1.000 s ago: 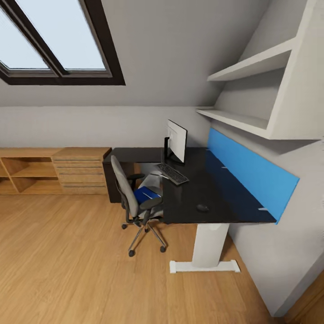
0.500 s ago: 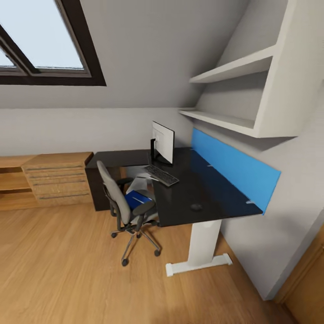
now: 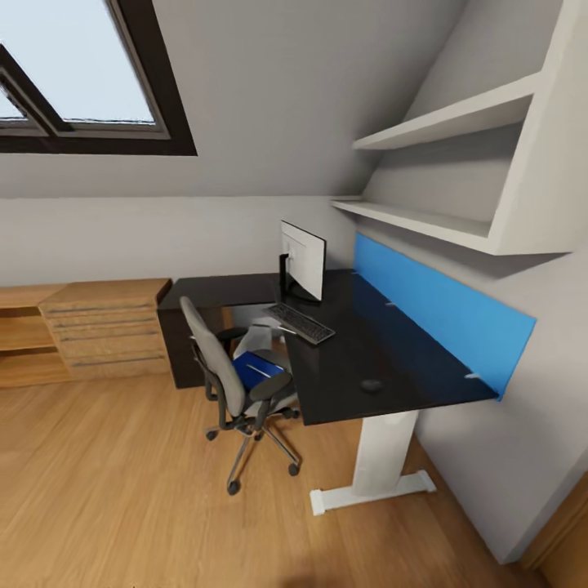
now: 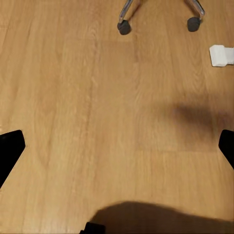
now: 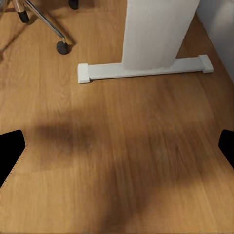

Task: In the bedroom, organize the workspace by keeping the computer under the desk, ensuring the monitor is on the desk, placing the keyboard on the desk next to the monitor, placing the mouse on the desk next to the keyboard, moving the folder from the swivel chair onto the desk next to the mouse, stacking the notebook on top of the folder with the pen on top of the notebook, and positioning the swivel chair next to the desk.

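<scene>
Two hands spread wide, empty: left hand [image 4: 117, 146] and right hand [image 5: 117, 146] above bare wood floor [image 3: 122, 506]. On the table [image 3: 392, 359]: monitor [image 3: 304, 261], keyboard [image 3: 302, 322] at its 6 o'clock, mouse [image 3: 371, 385] nearer. At the table's 9 o'clock, swivel chair [image 3: 216, 359] carrying the folder [image 3: 255, 369].

The swivel chair [image 3: 237, 376] backrest hides part of the folder [image 3: 260, 369]; the computer [image 3: 261, 336] sits half hidden beneath the worktop [image 3: 384, 359].
</scene>
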Available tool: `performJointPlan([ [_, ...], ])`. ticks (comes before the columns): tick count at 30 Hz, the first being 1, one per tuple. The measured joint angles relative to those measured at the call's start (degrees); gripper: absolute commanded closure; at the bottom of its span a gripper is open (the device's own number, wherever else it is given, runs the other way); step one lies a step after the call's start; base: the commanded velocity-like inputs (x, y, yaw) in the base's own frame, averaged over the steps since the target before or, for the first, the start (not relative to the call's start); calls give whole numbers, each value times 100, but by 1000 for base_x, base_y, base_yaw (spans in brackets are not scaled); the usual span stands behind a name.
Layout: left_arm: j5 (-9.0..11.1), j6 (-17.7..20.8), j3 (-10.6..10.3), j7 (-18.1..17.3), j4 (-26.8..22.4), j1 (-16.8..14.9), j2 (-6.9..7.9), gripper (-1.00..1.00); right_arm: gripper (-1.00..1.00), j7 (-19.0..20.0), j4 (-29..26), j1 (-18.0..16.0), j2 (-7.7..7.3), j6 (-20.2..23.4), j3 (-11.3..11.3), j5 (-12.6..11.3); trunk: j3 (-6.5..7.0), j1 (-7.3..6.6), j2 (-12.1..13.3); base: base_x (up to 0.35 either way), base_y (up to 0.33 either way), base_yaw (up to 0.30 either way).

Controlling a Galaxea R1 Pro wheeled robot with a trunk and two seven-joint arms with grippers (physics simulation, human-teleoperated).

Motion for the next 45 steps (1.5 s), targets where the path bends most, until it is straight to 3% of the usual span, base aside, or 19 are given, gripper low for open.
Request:
performJointPlan([
  [13,10,-6,7,15,0,0,32,-100,-100,-3,-4,0,-26,15,-14,-3,0,1,-1,3,7,282],
  [19,23,-15,55,23,-3,0,47,-100,-100,0,-9,0,-2,-12,-13,-2,0,1,-1,0,240,279],
  [22,36,-19,198,32,-11,0,46,-100,-100,-2,-6,0,8,-11,-12,-16,5,1,-1,0,299,255],
  [26,44,-26,574,21,-26,0,28,-100,-100,9,9,0,4,4,2,4,4,1,-1,22,305,272],
  [28,34,-28,642,-4,-18,0,22,-100,-100,10,54,0,-13,18,-3,2,0,-1,-1,176,232,260],
  [45,-4,-177,641,-32,1,0,-4,-100,-100,10,84,0,-7,-43,5,11,-19,-1,-1,129,85,59],
])
